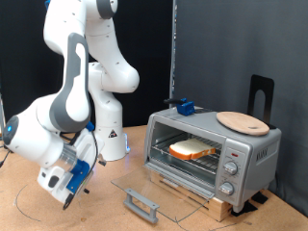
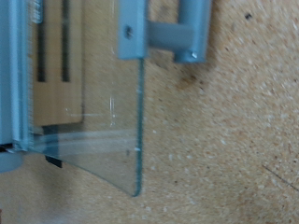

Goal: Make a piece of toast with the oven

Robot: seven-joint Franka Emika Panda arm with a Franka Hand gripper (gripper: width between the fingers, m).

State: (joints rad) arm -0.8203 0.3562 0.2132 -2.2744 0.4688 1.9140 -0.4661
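Observation:
The silver-grey toaster oven (image 1: 214,151) stands at the exterior view's right on a wooden slatted base. Its glass door (image 1: 154,192) lies folded down flat, with a grey handle (image 1: 141,204) at its front edge. The piece of toast (image 1: 192,149) lies on the wire rack inside. My gripper (image 1: 69,185) hangs low at the exterior view's left, apart from the door, with nothing between its fingers. The wrist view shows the glass door (image 2: 107,103) and its handle (image 2: 173,33); the gripper's fingers do not show there.
A round tan wooden board (image 1: 242,121) lies on top of the oven, with a blue object (image 1: 183,107) to its left. Round knobs (image 1: 229,169) sit on the oven's right panel. A black stand (image 1: 262,96) rises behind. The tabletop (image 1: 106,207) is brown cork-like.

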